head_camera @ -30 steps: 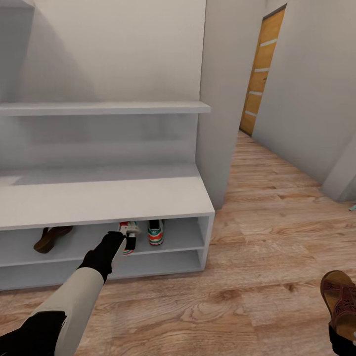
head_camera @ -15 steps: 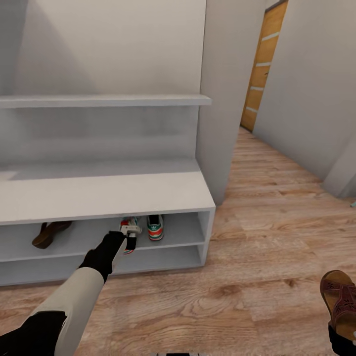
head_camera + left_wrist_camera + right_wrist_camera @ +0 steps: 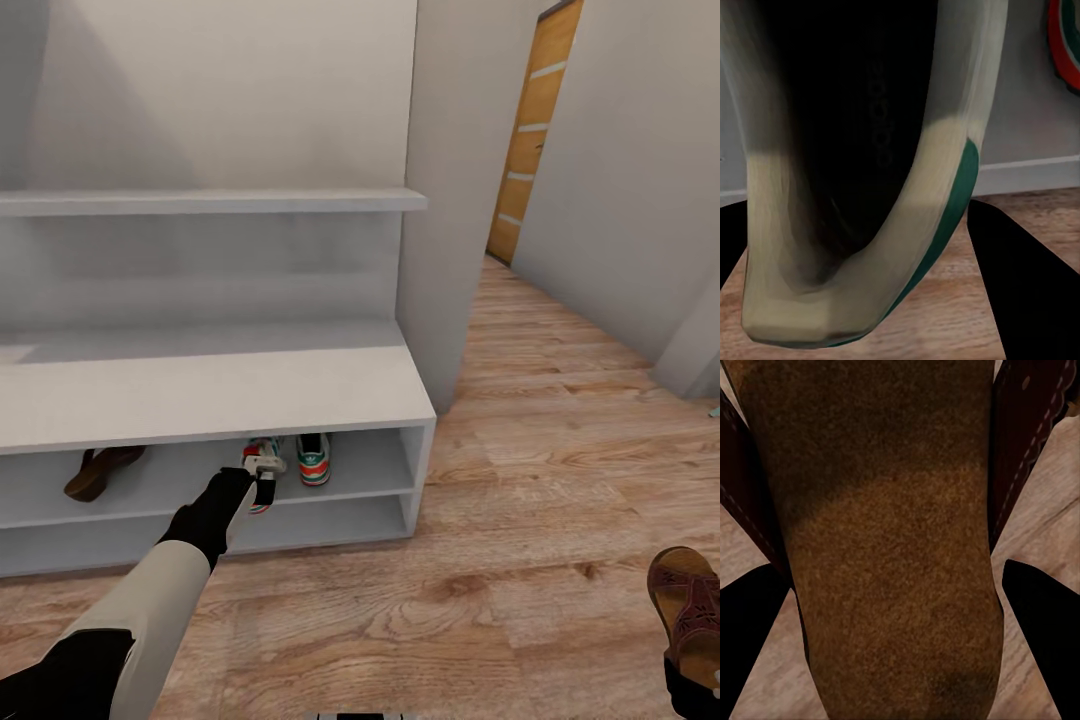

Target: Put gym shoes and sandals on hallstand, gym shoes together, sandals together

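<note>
While my left hand [image 3: 262, 478] stayed clamped on one gym shoe [image 3: 862, 187] at the hallstand [image 3: 300, 395] upper shelf beside its mate [image 3: 314, 459], I judged it might tip off the lip. My right hand [image 3: 695, 690] gripped a sandal [image 3: 690, 605].

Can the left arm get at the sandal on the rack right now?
Probably not yet: the left gripper is shut on a sneaker at the rack's upper shelf, and the sandal lies well off to the side.
</note>
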{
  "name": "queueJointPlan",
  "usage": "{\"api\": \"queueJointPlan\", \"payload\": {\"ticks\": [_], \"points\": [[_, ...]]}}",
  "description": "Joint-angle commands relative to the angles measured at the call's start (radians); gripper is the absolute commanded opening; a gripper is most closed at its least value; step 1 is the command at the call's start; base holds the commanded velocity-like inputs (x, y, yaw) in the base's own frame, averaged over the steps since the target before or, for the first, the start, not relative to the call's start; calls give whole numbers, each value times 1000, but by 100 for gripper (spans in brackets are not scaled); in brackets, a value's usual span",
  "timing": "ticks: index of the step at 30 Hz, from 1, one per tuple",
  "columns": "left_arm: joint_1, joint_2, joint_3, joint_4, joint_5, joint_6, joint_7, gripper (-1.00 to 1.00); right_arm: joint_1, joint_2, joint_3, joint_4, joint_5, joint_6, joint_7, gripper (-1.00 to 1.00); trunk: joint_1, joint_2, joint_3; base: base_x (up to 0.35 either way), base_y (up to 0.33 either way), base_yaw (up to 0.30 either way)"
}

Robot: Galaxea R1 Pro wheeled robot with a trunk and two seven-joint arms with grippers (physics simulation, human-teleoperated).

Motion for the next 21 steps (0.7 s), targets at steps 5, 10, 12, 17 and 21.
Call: {"api": "queueJointPlan", "payload": {"ticks": [5, 10, 12, 17, 21], "points": [[0, 0, 2, -1, -10, 5, -4, -100, -1, 1, -6, 1, 10, -4, 8, -100, 0, 0, -1, 88, 0, 0], [1, 0, 5, -1, -10, 4, -4, -100, -1, 1, -7, 1, 10, -4, 8, -100, 0, 0, -1, 166, 0, 0], [1, 0, 5, -1, -10, 3, -3, -100, -1, 1, -7, 1, 10, -4, 8, -100, 0, 0, -1, 40, 0, 0], [0, 0, 5, -1, -10, 2, -3, -100, -1, 1, -6, 1, 10, -4, 8, -100, 0, 0, -1, 13, 0, 0], [0, 0, 5, -1, -10, 1, -4, -100, -1, 1, -6, 1, 10, -4, 8, -100, 0, 0, -1, 2, 0, 0]]}}
